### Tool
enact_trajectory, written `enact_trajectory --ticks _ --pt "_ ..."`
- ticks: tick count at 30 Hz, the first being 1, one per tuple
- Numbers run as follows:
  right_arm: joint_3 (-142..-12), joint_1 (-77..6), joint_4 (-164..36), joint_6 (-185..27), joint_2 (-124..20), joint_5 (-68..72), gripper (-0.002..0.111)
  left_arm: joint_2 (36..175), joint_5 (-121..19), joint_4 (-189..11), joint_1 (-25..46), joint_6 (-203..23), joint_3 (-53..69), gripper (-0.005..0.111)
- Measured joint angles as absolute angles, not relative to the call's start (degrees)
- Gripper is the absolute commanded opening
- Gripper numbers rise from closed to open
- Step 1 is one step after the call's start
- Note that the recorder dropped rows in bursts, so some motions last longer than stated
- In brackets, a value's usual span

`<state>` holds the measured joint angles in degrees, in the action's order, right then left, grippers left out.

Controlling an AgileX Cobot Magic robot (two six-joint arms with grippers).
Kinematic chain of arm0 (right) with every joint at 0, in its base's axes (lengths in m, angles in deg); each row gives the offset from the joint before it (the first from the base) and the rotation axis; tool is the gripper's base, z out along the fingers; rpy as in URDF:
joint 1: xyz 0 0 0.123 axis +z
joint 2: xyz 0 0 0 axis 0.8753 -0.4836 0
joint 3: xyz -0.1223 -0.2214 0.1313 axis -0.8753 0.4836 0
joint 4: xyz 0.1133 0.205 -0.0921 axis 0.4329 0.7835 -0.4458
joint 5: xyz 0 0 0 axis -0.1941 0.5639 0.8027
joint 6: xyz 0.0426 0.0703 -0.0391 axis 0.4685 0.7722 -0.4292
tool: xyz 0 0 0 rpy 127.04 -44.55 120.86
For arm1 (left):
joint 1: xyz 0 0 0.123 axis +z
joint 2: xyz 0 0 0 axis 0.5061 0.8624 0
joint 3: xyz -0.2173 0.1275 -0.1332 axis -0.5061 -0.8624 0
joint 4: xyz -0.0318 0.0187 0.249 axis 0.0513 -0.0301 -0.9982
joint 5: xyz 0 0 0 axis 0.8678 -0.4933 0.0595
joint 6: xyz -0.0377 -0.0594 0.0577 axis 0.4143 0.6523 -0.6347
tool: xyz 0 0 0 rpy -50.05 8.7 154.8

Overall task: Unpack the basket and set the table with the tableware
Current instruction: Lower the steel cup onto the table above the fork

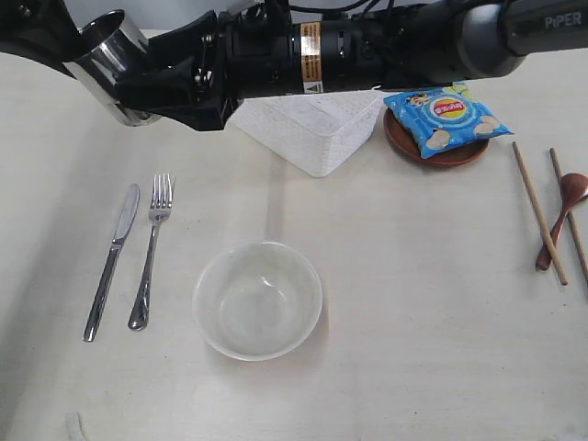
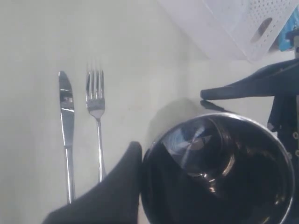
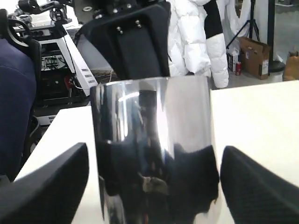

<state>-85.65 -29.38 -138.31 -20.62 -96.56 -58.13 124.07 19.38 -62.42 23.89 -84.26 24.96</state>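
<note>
While the left gripper (image 2: 141,161) pinches the steel cup (image 1: 110,69) by its rim above the table (image 1: 413,303), the right gripper (image 3: 154,186) brackets it, jaws wide apart; a mistimed release could drop it.

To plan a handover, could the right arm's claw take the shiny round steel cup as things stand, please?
Probably yes: the right claw stands open with the shiny round steel cup between its fingers, nothing in between; the left claw holds it by the rim.

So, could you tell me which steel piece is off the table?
The cup: it is held in the air, while the knife and fork lie flat side by side on the table.
</note>
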Motion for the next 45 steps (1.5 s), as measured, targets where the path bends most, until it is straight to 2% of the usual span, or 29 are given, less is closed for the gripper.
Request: enact_trajectory --ticks 4,7,9,15,22,30,35,37,38,40,43,44,45 --pt "-85.6 -29.4 -142.9 -11.7 -93.6 -55.1 0.075 124.1 19.3 -62.3 23.9 -84.5 25.0 0.0" --pt "-85.6 -29.4 -145.7 -7.3 -90.8 -53.2 0.096 124.1 18.6 -62.3 23.9 -84.6 25.0 0.0" --pt "-85.6 -29.4 -147.7 -6.0 -88.5 -50.0 0.104 124.1 18.0 -62.3 23.9 -84.6 25.0 0.0" --pt "-85.6 -29.4 -160.1 0.8 -82.3 -46.3 0.105 125.6 15.9 -62.3 23.9 -85.5 25.0 0.0" --pt "-85.6 -29.4 -163.1 14.6 -72.5 -46.7 0.105 131.0 11.2 -63.8 23.9 -85.3 25.0 0.0" --pt "-84.7 -29.4 -163.1 23.6 -66.4 -56.8 0.105 137.0 10.6 -72.6 23.4 -79.8 30.8 0.0" --pt "-80.3 -29.4 -163.4 22.2 -66.1 -59.9 0.103 139.8 11.3 -81.4 18.7 -74.8 34.4 0.0" --pt "-78.5 -29.4 -163.7 22.2 -66.1 -59.0 0.096 141.5 12.2 -83.7 17.0 -73.6 35.7 0.0" --pt "-77.6 -29.4 -163.7 22.2 -66.1 -58.4 0.087 142.6 12.8 -84.1 16.4 -73.4 36.4 0.0" --pt "-76.4 -29.4 -164.1 22.2 -66.1 -56.7 0.062 144.8 14.2 -84.3 15.7 -73.0 38.0 0.0" --pt "-76.0 -29.8 -164.1 22.2 -66.0 -53.3 0.01 147.0 15.1 -84.8 15.5 -72.8 40.4 0.0" --pt "-76.0 -30.2 -164.1 22.2 -65.7 -52.4 0.001 147.5 15.2 -85.2 15.5 -72.8 41.1 0.0" --pt "-76.0 -31.0 -164.1 22.2 -65.5 -51.3 0.001 147.7 15.3 -85.5 15.5 -72.8 41.7 0.0"
